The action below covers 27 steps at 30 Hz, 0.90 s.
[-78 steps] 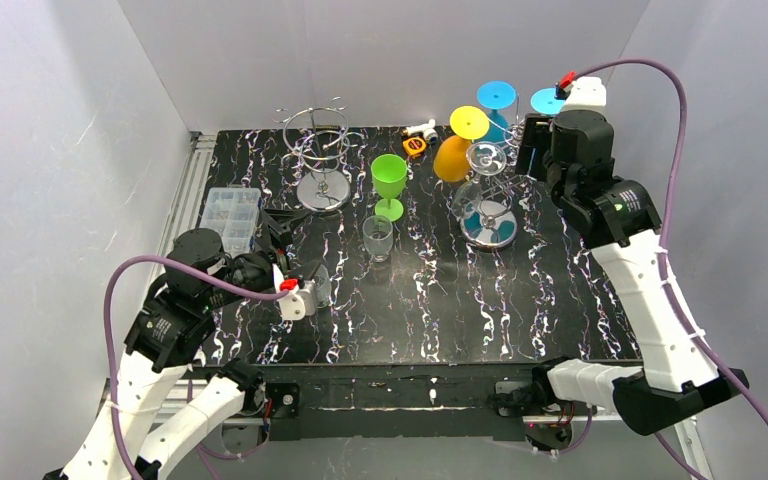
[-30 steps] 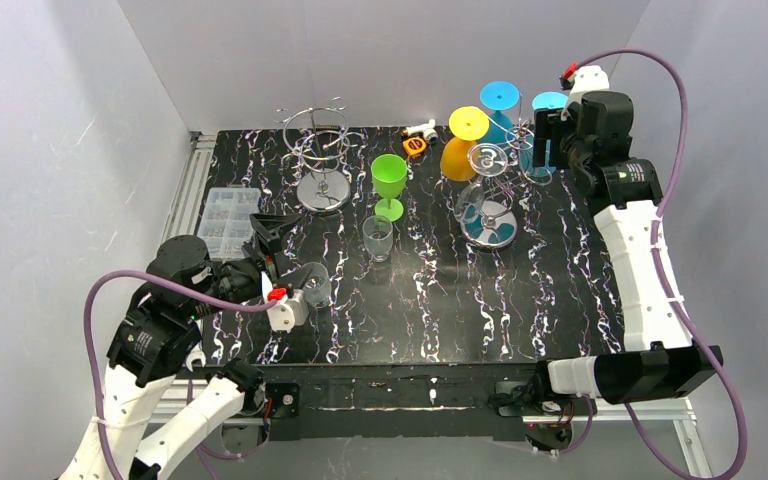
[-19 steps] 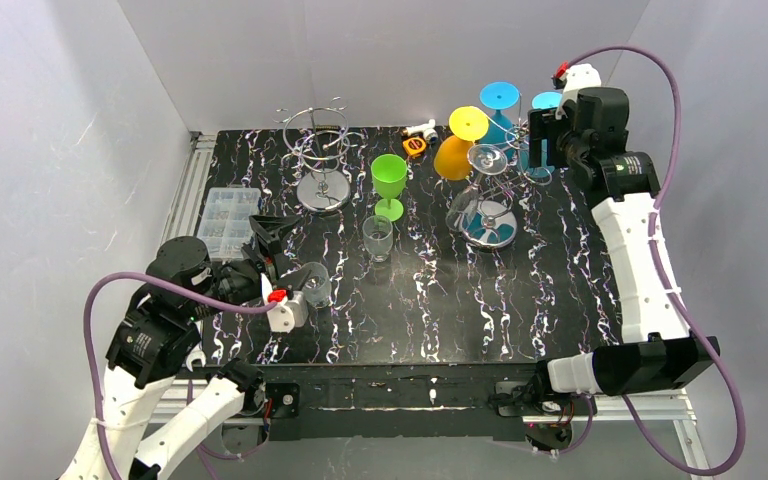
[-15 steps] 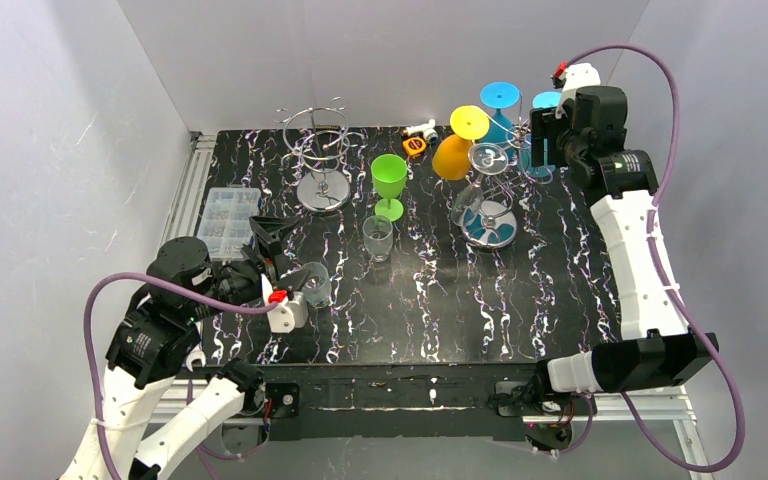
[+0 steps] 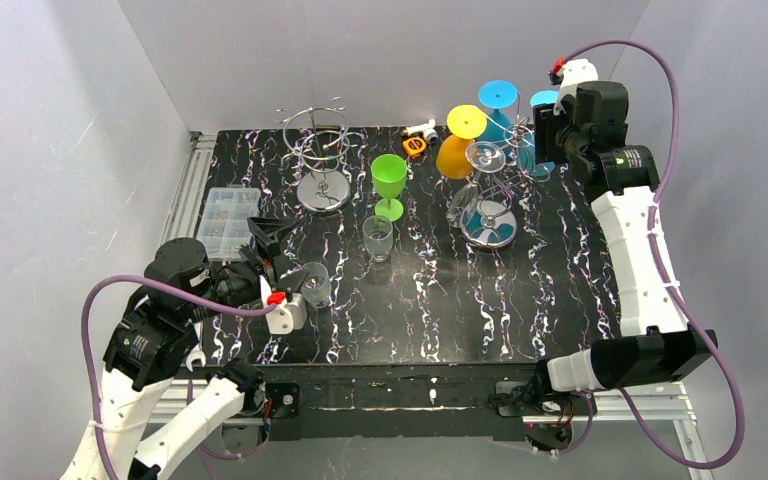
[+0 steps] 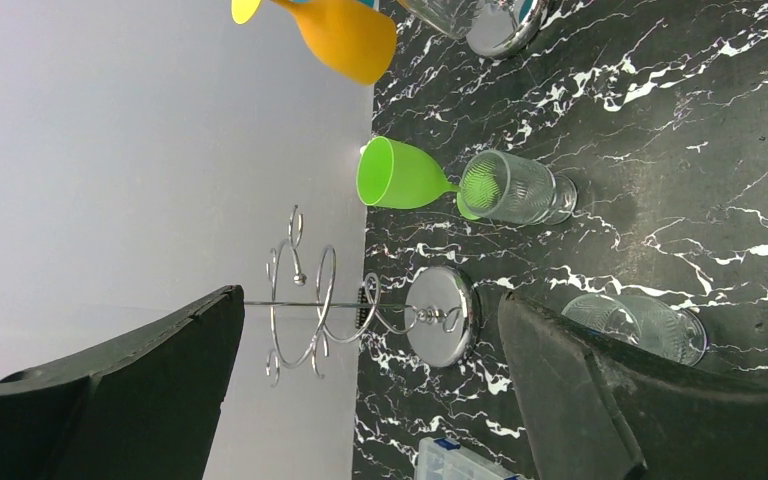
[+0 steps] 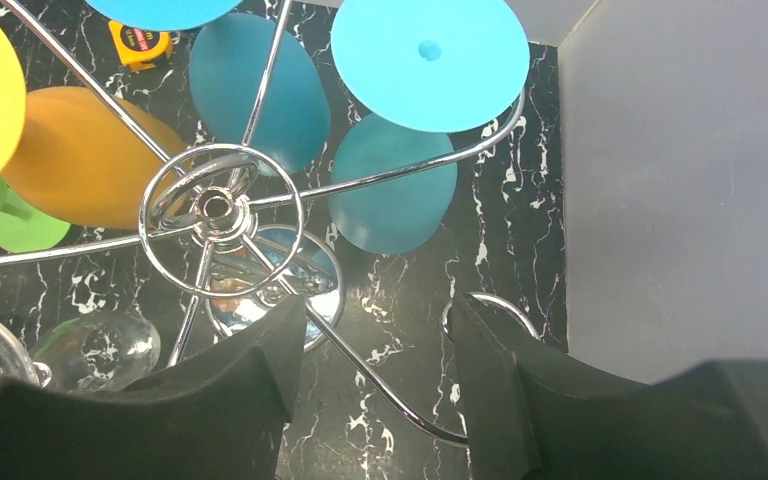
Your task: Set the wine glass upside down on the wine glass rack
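Note:
The loaded wine glass rack stands at the back right. Upside down on it hang an orange glass with a yellow foot, a clear wine glass and two blue glasses. My right gripper hovers open above the rack's right side. One bare wire arm runs below the gap, and nothing is held. A green wine glass stands upright mid-table. My left gripper is wide open and high at the front left, with a clear glass just outside one finger.
An empty wire rack stands at the back left. A clear tumbler sits in front of the green glass. A small parts box lies by the left edge, and a tape measure by the back wall. Grey walls close in on three sides.
My right gripper has shifted slightly down over the rack's right side. The left arm and the glasses on the table have stayed put.

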{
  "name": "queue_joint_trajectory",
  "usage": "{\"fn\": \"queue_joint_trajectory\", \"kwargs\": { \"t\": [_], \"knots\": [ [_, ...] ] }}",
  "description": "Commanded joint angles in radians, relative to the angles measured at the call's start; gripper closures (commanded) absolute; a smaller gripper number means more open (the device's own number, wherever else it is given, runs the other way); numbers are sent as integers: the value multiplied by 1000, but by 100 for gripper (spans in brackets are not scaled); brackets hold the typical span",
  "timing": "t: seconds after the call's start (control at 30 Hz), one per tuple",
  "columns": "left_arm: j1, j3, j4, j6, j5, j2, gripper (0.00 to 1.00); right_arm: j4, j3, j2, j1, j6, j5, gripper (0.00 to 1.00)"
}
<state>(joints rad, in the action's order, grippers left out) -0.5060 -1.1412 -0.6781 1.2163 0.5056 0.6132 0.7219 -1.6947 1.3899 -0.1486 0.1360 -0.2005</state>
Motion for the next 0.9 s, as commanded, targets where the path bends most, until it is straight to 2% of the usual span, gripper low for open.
{"fn": "queue_joint_trajectory", "kwargs": {
  "t": [0.0,0.13,0.33,0.7,0.87],
  "knots": [
    [-4,-28,-18,5,2,-4,2,-30,-55,-17,6,-18,30,39],
    [-3,-25,-22,5,0,-8,2,-34,-55,-21,7,-12,-58,42],
    [-3,-19,-23,8,2,-14,2,-43,-21,-24,11,8,-83,44],
    [-5,-23,-26,8,6,-13,2,4,-16,13,19,-12,55,35],
    [-5,-27,-29,8,-1,-18,2,1,16,7,23,-9,32,47]
  ]
}}
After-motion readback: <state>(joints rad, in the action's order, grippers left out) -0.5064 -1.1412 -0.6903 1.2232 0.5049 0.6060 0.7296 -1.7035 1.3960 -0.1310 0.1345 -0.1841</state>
